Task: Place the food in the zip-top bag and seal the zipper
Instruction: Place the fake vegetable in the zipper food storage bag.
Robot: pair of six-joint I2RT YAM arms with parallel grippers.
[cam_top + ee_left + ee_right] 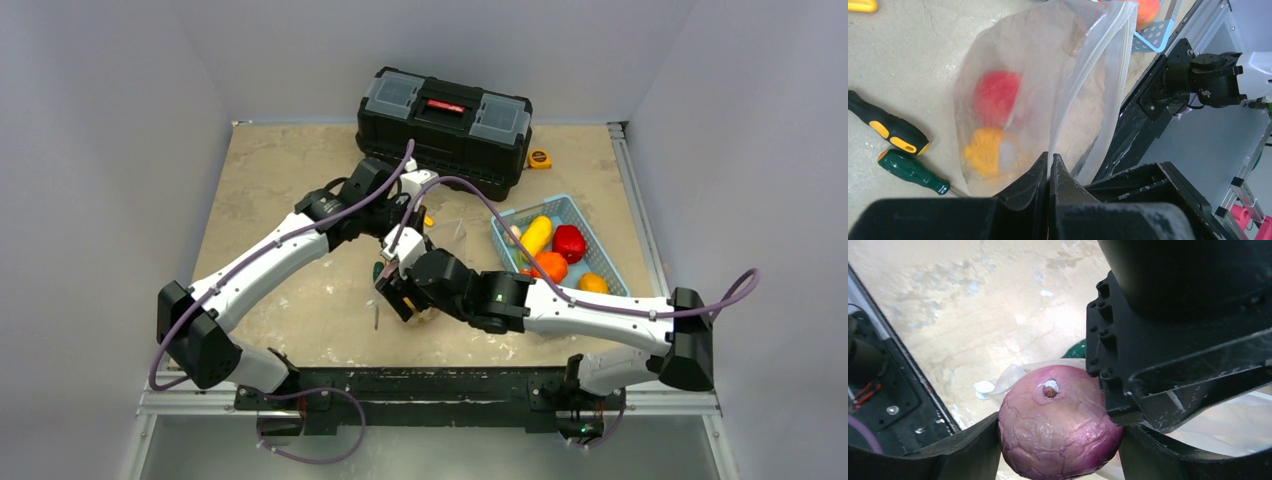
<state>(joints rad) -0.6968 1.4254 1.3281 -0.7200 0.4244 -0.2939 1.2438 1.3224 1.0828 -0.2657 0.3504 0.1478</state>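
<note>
Beige tabletop [290,170] — your left gripper [1049,161] is pinching the zip-top bag [1038,85] shut-jawed at its zipper [1120,47] edge, with red and yellow food [995,95] sitting inside. Your right gripper [1060,452] is clamping a purple onion [1053,410] wide, bag film lying just beneath it — it's the nearer arm for the drop. No legible writing is showing.

Two arms, identical build.
- Left arm [265,255]: white link shells, black joint housings, blocky black shoulder.
- Right arm [600,305]: same white-and-black scheme.
- Purple cable [480,197]: one along each arm, looping loose past the shoulder.
- Left gripper [1049,161]: matte black, wedge-shaped fingers.
- Right gripper [1060,440]: black moulded fingers with edges scuffed pale. A row of round screw recesses runs down the housing.
</note>
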